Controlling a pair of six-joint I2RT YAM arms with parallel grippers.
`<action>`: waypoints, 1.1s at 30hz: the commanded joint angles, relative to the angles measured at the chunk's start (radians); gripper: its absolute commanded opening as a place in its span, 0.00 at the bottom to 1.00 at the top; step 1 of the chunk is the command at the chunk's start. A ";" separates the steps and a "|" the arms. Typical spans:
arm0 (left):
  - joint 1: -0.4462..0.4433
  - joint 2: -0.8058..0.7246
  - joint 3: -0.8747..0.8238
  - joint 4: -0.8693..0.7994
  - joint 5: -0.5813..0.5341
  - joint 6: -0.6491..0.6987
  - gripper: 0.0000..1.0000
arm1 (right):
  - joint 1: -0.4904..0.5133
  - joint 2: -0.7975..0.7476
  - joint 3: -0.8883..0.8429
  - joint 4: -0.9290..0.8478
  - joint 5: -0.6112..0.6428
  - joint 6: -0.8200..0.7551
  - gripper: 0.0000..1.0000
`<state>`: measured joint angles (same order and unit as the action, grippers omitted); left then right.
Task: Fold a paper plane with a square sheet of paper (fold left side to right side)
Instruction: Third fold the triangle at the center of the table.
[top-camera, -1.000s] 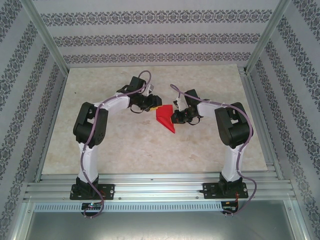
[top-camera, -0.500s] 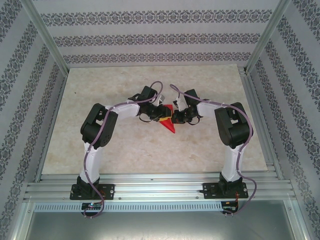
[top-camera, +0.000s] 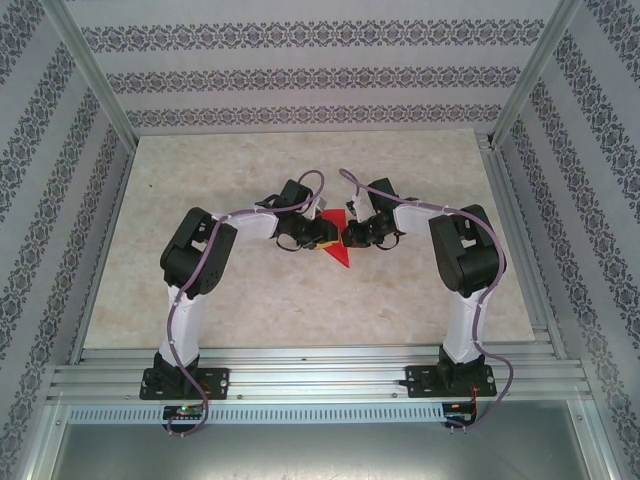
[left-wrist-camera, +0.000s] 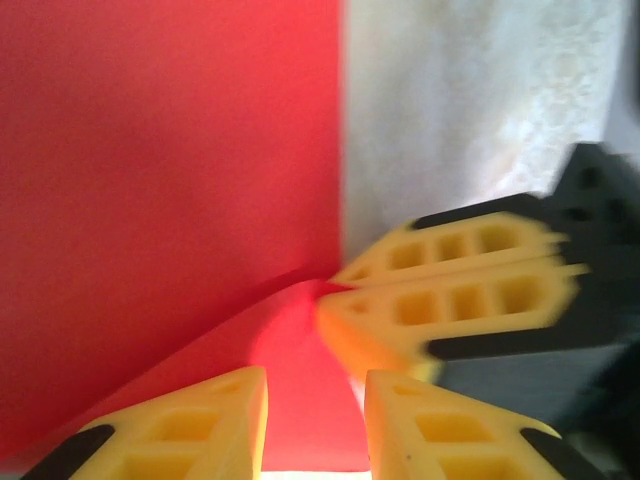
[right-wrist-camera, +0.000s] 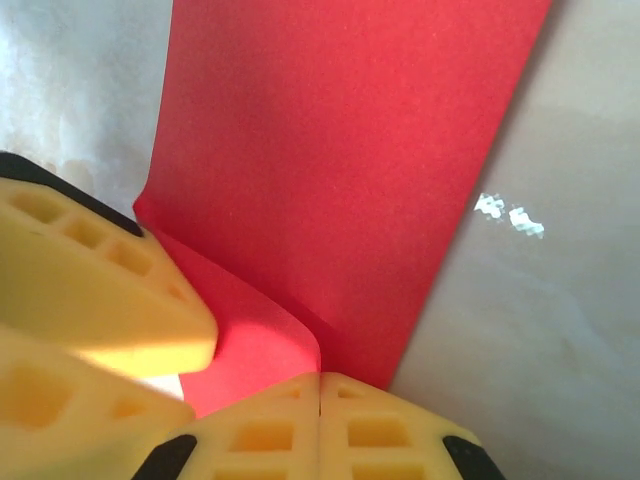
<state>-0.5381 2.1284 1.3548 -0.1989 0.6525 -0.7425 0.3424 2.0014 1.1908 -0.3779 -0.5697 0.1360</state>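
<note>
Left gripper (left-wrist-camera: 316, 388) shifted right onto sheet of paper (right-wrist-camera: 340, 150), jaws part-open; right gripper (right-wrist-camera: 320, 388) jaws clamped on its edge.

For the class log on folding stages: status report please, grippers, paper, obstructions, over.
Right gripper shut on raised flap of sheet of paper. Left gripper open, straddling the same flap. Grippers nearly touch; nothing else close.

The sheet of paper (top-camera: 341, 256) is lying at the middle of the worktop (top-camera: 250, 290), its tip pointing toward 6 o'clock; the left gripper (top-camera: 324, 238) is sitting over its 9 o'clock edge; the right gripper (top-camera: 348, 236) is sitting at its 3 o'clock edge, just beside the left.
</note>
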 joint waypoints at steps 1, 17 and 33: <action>-0.008 0.000 -0.014 -0.019 -0.040 0.005 0.33 | 0.017 0.039 -0.007 -0.050 0.058 -0.022 0.00; -0.009 0.044 -0.026 -0.050 -0.068 0.025 0.33 | -0.005 -0.117 -0.014 -0.030 0.053 0.040 0.25; -0.010 0.050 -0.031 -0.041 -0.067 0.028 0.32 | 0.090 -0.234 -0.247 0.177 -0.044 0.332 0.23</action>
<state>-0.5385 2.1304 1.3460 -0.1993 0.6380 -0.7383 0.4206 1.7458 0.9390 -0.2901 -0.5873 0.3988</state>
